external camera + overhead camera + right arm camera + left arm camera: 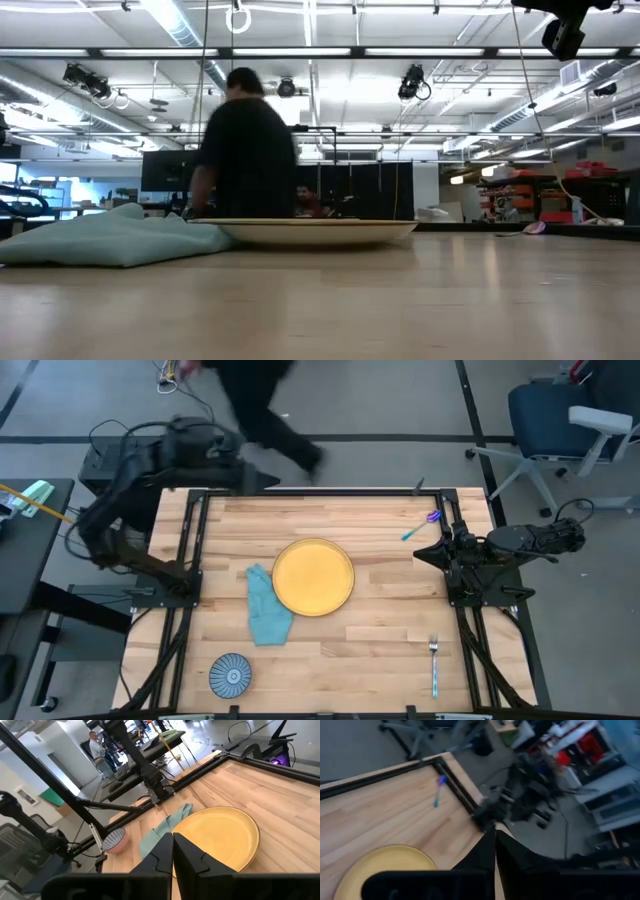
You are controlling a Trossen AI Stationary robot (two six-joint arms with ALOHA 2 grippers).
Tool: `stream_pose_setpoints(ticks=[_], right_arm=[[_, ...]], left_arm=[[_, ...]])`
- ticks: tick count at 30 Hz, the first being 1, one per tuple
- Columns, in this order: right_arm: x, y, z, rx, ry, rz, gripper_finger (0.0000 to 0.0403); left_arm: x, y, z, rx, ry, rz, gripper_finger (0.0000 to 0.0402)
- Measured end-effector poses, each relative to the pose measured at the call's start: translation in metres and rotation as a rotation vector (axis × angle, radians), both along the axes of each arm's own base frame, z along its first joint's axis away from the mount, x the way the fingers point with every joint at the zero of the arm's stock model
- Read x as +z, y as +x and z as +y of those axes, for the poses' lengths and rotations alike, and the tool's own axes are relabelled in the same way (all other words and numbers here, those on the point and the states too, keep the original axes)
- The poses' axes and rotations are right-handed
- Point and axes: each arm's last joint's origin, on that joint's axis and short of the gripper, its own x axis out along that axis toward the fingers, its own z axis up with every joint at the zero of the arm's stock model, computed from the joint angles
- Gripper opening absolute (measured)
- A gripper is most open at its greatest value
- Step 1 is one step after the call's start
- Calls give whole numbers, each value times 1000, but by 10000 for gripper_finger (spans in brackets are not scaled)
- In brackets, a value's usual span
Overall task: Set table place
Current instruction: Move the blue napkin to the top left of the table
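**Place setting: pieces scattered, only right arm parked**

Bowl (231, 675) sits lower left on the counter (380, 630); fork (434, 664) lower right, spoon (420, 526) upper right. Plate (313, 576) centre, napkin (268, 606) touching its left edge. Left tool (495, 840) and right tool (172, 842) both closed, empty, at the counter's sides. Judgement: open wide, approach the fork handle squarely from above.

A yellow plate (313, 577) lies near the middle, and a light blue cloth (266, 607) touches its side. A small patterned bowl (230, 674) stands in one corner. A fork (434, 665) with a blue handle lies well apart. Another blue utensil (421, 525), perhaps a spoon, lies near the far edge. A person (245, 150) in dark clothes walks behind.
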Motion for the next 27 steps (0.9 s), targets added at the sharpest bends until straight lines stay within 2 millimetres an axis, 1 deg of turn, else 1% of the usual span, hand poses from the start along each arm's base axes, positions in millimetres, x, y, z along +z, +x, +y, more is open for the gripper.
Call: stream_pose_setpoints(ticks=[3,7,10,14,15,19,20,22,24,27], right_arm=[[0,0,0,0,0,0,17],[0,0,0,0,0,0,17],[0,0,0,0,0,0,17],[0,0,0,0,0,0,17],[0,0,0,0,0,0,17],[0,0,0,-2,10,-1,17],[0,0,0,-4,21,-2,17],[0,0,0,-8,41,-2,17],[0,0,0,-12,60,-4,17],[0,0,0,-17,83,-3,17]], left_arm=[[7,-21,-19,-52,3,-10,12],[4,-43,-42,-134,-30,59,11],[-5,-57,-58,-192,-99,181,17],[-23,-72,-78,-207,-185,430,22],[-27,-74,-83,-203,-204,473,21],[-38,-72,-103,-279,-239,476,15],[-42,-72,-108,-284,-267,507,13],[-56,-75,-117,-283,-289,628,11],[-70,-72,-128,-309,-294,676,11],[-96,-73,-146,-285,-338,798,16]])
